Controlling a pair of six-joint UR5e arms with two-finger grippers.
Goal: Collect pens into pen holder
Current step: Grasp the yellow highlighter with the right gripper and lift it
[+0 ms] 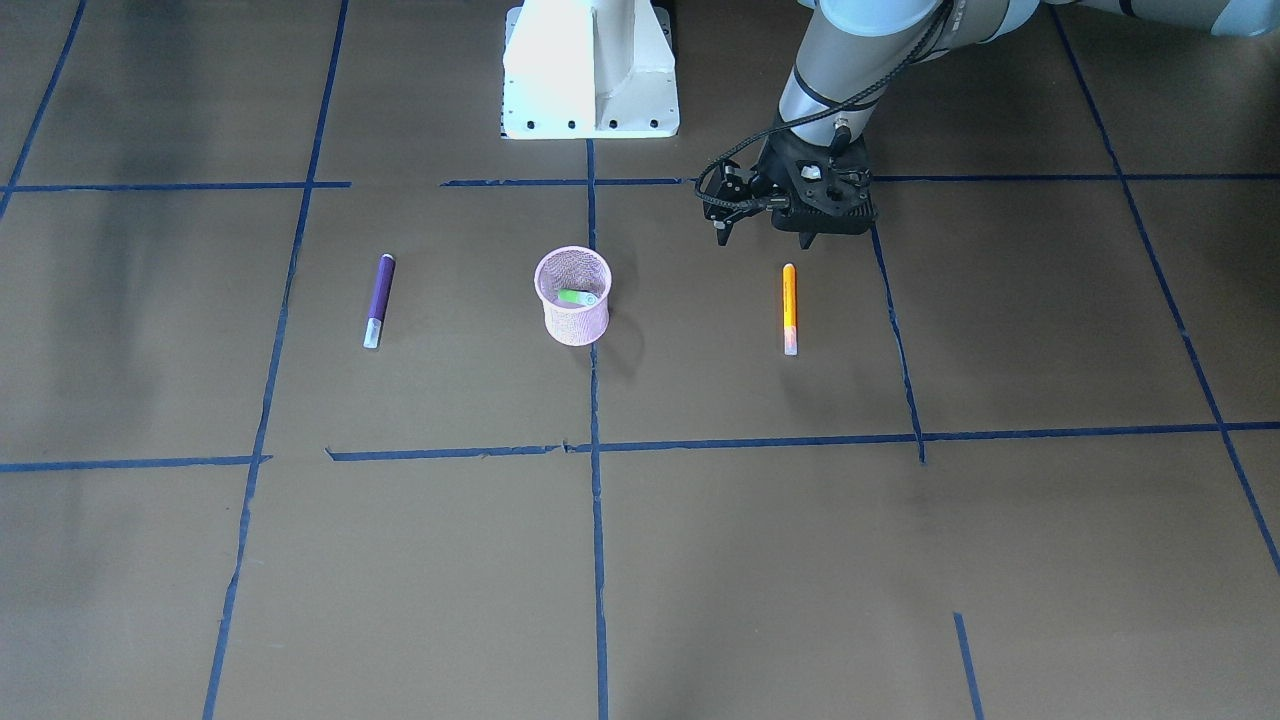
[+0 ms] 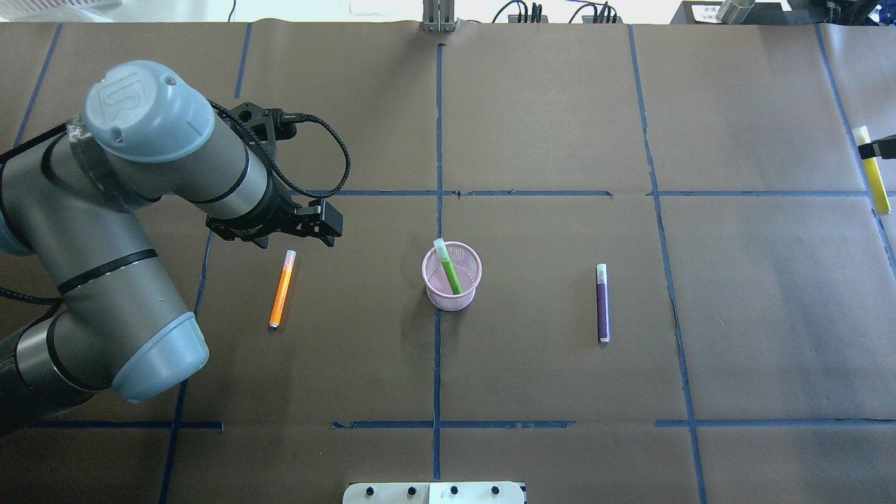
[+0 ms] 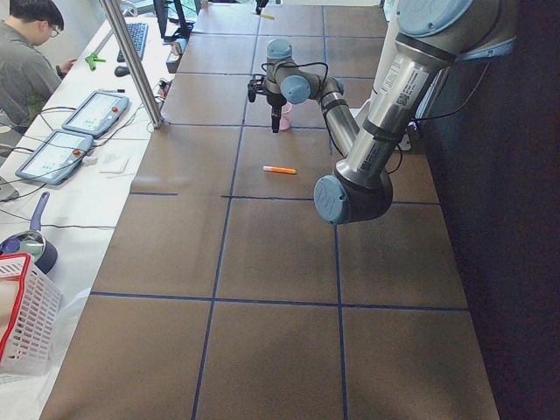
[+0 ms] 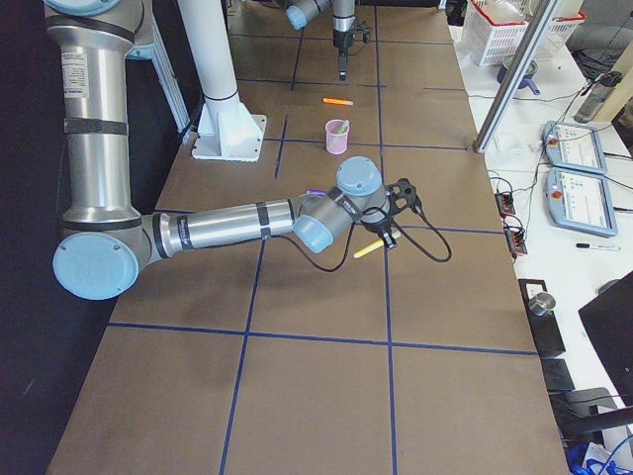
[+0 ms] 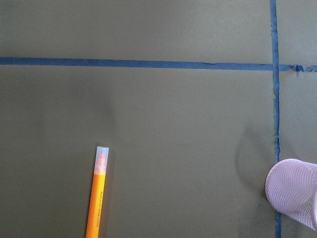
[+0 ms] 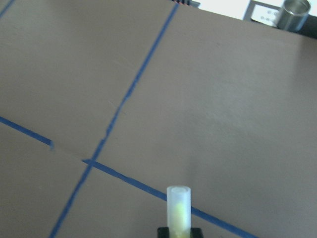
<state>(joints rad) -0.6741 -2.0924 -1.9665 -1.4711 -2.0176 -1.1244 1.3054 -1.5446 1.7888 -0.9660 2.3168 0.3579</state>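
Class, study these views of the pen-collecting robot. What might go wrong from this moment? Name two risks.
1. The green pen leans across the pen holder, so another pen dropped in may strike it and bounce out.
2. The left gripper hangs open, not centred over the orange pen; a grasp near one end might let it swing.

The desk is covered in brown paper (image 2: 560, 105) ruled into rectangles by blue tape lines (image 2: 437, 371). Along its operator-side edge stands a white bench (image 3: 87, 206) carrying two teach pendants (image 3: 94, 112) and a keyboard (image 3: 136, 37). An operator (image 3: 22, 70) sits beside it.
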